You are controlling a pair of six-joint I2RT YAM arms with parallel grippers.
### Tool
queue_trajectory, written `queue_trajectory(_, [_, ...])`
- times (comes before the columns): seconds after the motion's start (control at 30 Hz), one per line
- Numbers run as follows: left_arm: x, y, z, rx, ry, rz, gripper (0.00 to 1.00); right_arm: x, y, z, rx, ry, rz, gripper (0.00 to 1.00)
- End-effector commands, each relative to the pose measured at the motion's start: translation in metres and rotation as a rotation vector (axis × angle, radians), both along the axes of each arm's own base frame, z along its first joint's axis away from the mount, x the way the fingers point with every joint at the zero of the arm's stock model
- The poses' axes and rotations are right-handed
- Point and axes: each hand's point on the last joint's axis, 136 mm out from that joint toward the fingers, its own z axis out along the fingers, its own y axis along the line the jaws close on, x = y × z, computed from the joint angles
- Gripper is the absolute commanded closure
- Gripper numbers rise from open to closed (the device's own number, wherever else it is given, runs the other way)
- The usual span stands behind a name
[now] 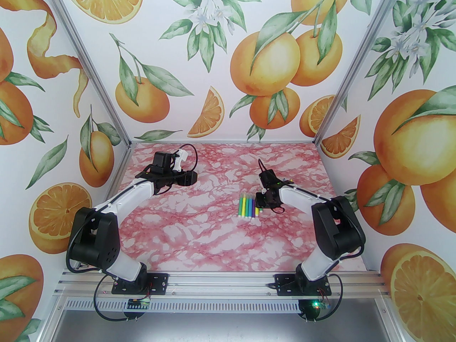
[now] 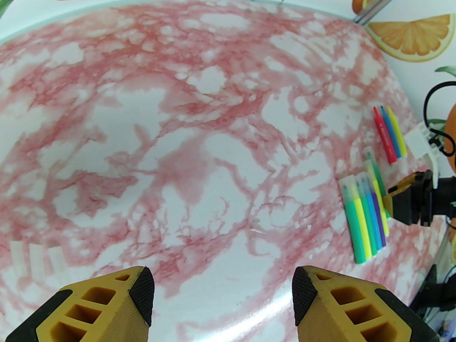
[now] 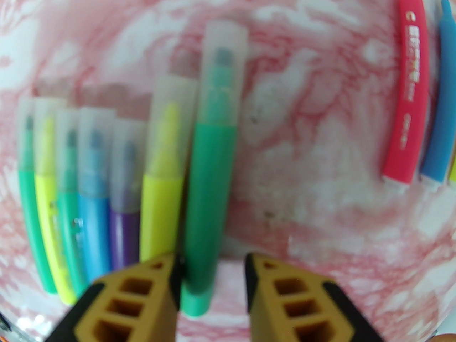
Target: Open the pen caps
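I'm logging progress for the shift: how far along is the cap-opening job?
Done: the red marker, blue marker and yellow marker lie uncapped apart from the row, and what look like three clear caps lie loose on the table.
In hand: the open right pincer straddles the green marker, its cap on. The left pincer is open, empty.
Left: seven capped markers, this one included.

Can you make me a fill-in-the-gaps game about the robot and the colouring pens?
1. The capped marker lying between the right gripper's open jaws is ____.
2. The left gripper's jaws are ____, with nothing between them.
3. Apart from the row lie a red marker, a blue marker and a ____ one.

Missing words: green; open; yellow.
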Motion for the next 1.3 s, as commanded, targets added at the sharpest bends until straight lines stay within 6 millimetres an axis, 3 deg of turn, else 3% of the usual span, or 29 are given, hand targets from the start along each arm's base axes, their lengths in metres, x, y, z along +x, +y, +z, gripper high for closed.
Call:
queue_trajectory(0.0, [-0.003, -0.004, 0.014, -0.013, -0.049, -0.023, 0.32, 0.002, 0.0, -0.007, -0.018, 0.007, -0.013, 0.65])
queue_trajectory(0.47, [-0.007, -0.002, 0.017, -0.013, -0.055, -0.019, 0.32, 0.007, -0.007, -0.018, -0.095, 0.04, -0.023, 0.71])
queue_trajectory(0.87, [-0.007, -0.008, 0.012, -0.031, -0.042, -0.023, 0.32, 0.014, -0.007, -0.017, -0.121, 0.034, -0.02, 0.8])
queue_trajectory(1.27, [-0.009, -0.034, 0.011, -0.085, -0.03, -0.061, 0.31, 0.023, 0.009, 0.027, -0.009, -0.102, 0.012, 0.87])
